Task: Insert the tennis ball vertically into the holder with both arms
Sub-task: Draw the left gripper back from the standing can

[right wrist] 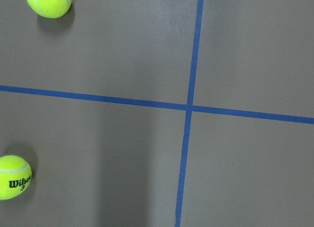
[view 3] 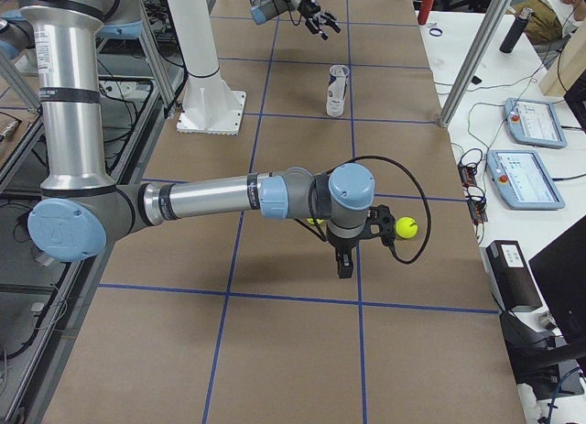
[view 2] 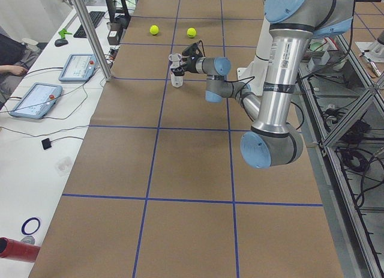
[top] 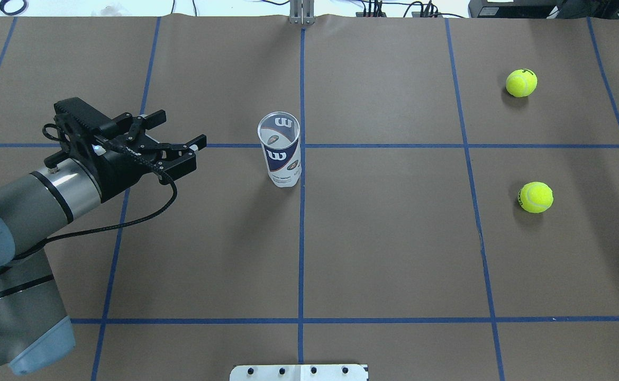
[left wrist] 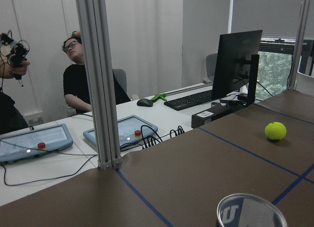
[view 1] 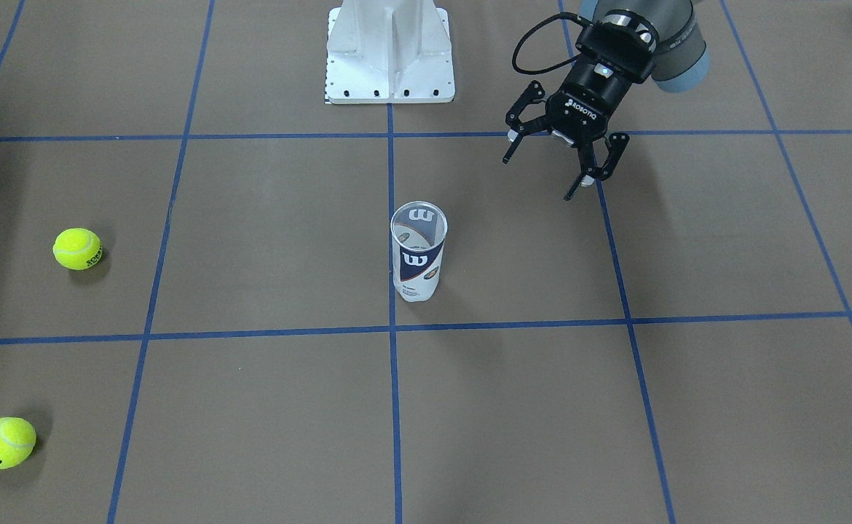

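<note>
The holder point(view 1: 417, 251) is a clear can with a navy and white W label. It stands upright and open-topped at the table's middle point(top: 280, 151), and its rim shows in the left wrist view point(left wrist: 251, 210). My left gripper point(view 1: 539, 178) is open and empty. It hangs above the table off to one side of the holder point(top: 182, 127), not touching it. Two tennis balls point(top: 521, 83) point(top: 536, 197) lie on the robot's right half. My right gripper point(view 3: 346, 255) hovers near them, and it is open. Both balls show below it point(right wrist: 48, 1) point(right wrist: 13, 177).
The white bolted base point(view 1: 389, 51) stands at the robot's edge of the table. Blue tape lines grid the brown paper. An aluminium post point(left wrist: 98, 80), tablets and seated operators are beyond the far edge.
</note>
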Action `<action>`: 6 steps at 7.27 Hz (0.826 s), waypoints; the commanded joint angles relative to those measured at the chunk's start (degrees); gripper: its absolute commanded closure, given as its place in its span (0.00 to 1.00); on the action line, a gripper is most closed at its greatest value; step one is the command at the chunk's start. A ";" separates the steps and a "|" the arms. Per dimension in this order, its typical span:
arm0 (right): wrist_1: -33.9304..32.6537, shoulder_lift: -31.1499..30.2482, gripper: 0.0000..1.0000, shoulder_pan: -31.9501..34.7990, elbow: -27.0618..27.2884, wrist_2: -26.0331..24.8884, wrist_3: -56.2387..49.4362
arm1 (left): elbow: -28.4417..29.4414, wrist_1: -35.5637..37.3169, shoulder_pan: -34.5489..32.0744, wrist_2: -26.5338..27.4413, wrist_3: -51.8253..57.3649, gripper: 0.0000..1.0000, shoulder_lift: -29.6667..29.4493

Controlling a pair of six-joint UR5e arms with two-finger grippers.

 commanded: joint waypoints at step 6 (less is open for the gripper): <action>5.02 2.66 0.00 -22.14 8.61 -6.73 26.45 | 9.21 0.00 2.35 -1.73 -2.86 0.01 -2.90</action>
